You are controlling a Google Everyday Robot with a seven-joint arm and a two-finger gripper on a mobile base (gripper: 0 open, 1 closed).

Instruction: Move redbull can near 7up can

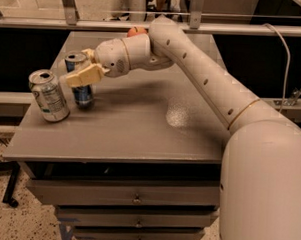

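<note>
Presently: gripper (78, 67) on the redbull can (82, 87), just right of the 7up can (48, 96)

From my seat I see the arm (202, 76) reaching in from the right and across the grey table (140, 126) to its far left part. The gripper sits at the end of it, and its fingers are narrowed around the upper half of the redbull can. One cream finger (84, 75) crosses the near face of the can. The other shows behind the rim, on the far side. I read this as a hold on the can.

The redbull can stands upright, its silver top visible above the near finger. Its base seems to be on the table, though the shadow there keeps me from being sure.

The 7up can stands just to the left of it and a little nearer, close to the table's left edge. It stands upright. A narrow gap separates the two cans, so they are not touching.

Behind the arm, at the far edge of the table, an orange object (137, 31) peeks out. Below the tabletop, at the near side, are drawers (132, 196).
</note>
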